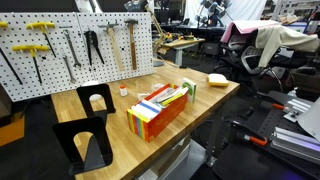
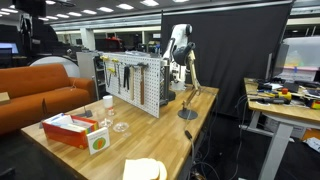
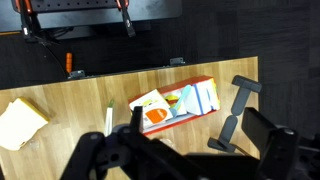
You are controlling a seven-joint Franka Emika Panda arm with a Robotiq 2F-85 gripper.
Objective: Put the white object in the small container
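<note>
The tiny white object with a red end [image 1: 124,90] stands on the wooden table between the pegboard and the multicoloured box [image 1: 158,110]. In the wrist view an upright white-and-green booklet shows as a thin pale item [image 3: 108,120] beside the box [image 3: 175,105]. A small white cup-like container [image 2: 108,102] stands near the pegboard; it also shows in an exterior view [image 1: 97,102] by a black stand. My gripper [image 3: 200,150] is open and empty, high above the table, with its dark fingers at the bottom of the wrist view. The arm [image 2: 180,50] stands at the table's far end.
A pale yellow sponge-like block [image 1: 218,79] lies near a table corner, also in the wrist view [image 3: 22,122]. Black metal stands [image 1: 85,140] [image 3: 240,100] sit on the table. A pegboard with tools [image 1: 80,45] lines one side. A clear glass [image 2: 120,125] stands near the box.
</note>
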